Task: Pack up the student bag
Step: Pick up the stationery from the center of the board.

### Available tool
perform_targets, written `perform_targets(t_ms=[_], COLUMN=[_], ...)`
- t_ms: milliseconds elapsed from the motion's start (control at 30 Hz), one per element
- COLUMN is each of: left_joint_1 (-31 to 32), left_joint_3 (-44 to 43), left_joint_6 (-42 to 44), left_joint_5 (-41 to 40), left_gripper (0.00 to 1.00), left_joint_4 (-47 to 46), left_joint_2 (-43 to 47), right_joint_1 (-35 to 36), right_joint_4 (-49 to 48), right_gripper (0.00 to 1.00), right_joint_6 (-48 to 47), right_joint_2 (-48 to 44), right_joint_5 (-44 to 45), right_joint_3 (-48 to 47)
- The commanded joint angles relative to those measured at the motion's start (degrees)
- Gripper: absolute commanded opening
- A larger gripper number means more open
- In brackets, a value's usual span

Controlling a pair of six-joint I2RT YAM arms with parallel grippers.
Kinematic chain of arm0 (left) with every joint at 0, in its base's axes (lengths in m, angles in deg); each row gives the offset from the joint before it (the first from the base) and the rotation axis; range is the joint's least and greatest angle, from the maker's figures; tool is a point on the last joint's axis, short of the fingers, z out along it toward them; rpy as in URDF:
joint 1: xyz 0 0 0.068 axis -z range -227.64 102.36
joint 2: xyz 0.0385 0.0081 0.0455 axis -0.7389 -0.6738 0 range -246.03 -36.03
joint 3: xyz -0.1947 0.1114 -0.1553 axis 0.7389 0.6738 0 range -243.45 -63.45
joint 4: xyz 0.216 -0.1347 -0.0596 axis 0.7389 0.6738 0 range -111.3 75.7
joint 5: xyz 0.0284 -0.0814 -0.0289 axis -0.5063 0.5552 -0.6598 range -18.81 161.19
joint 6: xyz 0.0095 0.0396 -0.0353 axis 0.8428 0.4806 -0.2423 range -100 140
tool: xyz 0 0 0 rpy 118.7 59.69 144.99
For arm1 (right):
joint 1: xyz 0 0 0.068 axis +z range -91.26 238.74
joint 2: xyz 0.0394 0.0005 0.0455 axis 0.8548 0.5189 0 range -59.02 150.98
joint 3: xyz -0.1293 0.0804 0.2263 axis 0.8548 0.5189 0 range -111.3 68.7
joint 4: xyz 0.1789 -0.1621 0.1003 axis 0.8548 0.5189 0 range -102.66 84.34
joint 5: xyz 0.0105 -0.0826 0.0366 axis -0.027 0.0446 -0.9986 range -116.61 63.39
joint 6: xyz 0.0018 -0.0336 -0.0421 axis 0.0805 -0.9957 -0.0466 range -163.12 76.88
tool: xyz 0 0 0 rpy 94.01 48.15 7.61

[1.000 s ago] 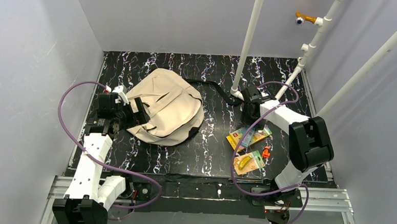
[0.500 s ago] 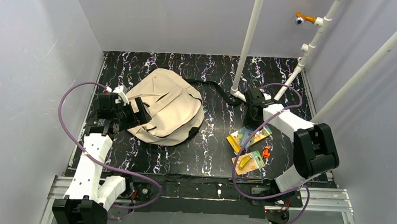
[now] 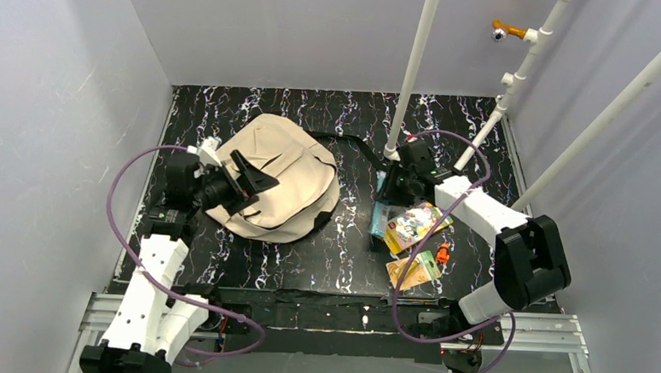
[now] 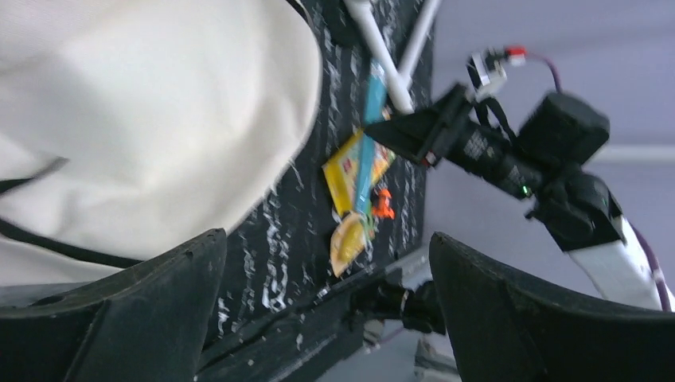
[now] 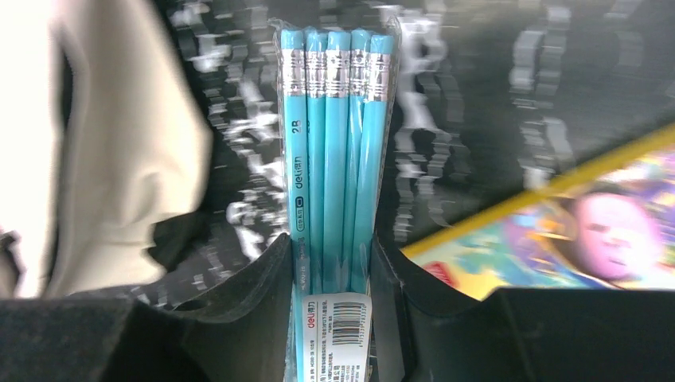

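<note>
Found the student bag (image 3: 286, 177) lying flat on the left-centre part of the black marbled surface (image 3: 306, 266), beige side up. Noted a thin black strap (image 3: 346, 145) running from its far right edge toward the foot of the white pole (image 3: 412, 71). Located the left hand (image 3: 255, 174) over the near-left portion of the bag, fingers spread wide apart with nothing between them. Saw that it did not touch the fabric. Confirmed the gap in the left wrist view, with beige fabric filling the upper left of that view. Located the right hand (image 5: 330, 278) to the right of the bag, near the foot of the pole, clamped on a pack of teal pencils (image 5: 330, 151). Saw the grip placed at the barcode-label end, with the eraser ends pointing away from the wrist. Placed the pack between the right edge of the bag and a colourful book (image 3: 415, 225), just beside the latter. Could not tell whether the pack touched the surface. Recorded a yellow packet (image 3: 415, 270) nearer the arm bases than the book, and a small orange item (image 3: 443, 254) just beside it.
</note>
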Motion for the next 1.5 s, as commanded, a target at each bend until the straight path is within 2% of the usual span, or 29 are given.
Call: perform_targets(t_ms=[0, 267, 367, 467, 600, 733, 933, 1133, 1400, 1467], left_joint_1=[10.93, 35.85, 42.89, 48.0, 49.29, 49.52, 49.56, 49.6, 49.57, 49.47], left_joint_3=[3.04, 3.76, 0.83, -2.56, -5.13, -4.17, -3.18, -3.37, -3.29, -2.2], left_joint_6=[-6.78, 0.5, 5.19, 8.5, 7.92, 6.32, 6.78, 5.39, 5.81, 5.96], left_joint_5=[-2.94, -30.33, -39.92, -45.52, -47.18, -50.72, -52.67, -49.65, -45.44, -43.5], left_gripper=[0.98, 0.92, 0.88, 0.86, 0.75, 0.6, 0.5, 0.44, 0.22, 0.18], left_joint_4=[-10.31, -11.35, -10.88, -9.99, -7.7, -7.04, -6.45, -6.97, -6.85, -7.03], left_joint_2=[2.68, 0.63, -2.85, -7.17, -12.41, -12.88, -12.06, -14.02, -14.51, -13.15], right_joint_1=[5.06, 12.75, 14.73, 15.8, 17.14, 18.03, 18.58, 19.15, 19.64, 19.64], right_joint_4=[-9.27, -16.6, -17.38, -17.15, -17.77, -18.38, -18.56, -19.36, -20.23, -20.39], right_gripper=[0.22, 0.22, 0.22, 0.22, 0.22, 0.23, 0.24, 0.24, 0.26, 0.33], right_joint_6=[5.94, 13.56, 14.12, 15.0, 16.16, 16.59, 16.84, 17.36, 15.62, 12.82], right_joint_2=[2.21, 3.67, 5.09, 6.81, 7.53, 7.32, 7.62, 7.39, 5.94, 5.05], right_joint_5=[-8.18, -9.22, -9.16, -10.05, -10.02, -9.4, -9.56, -9.68, -11.06, -12.08], right_joint_3=[-5.49, -11.28, -13.36, -15.64, -17.01, -17.17, -17.59, -17.27, -15.51, -14.48])
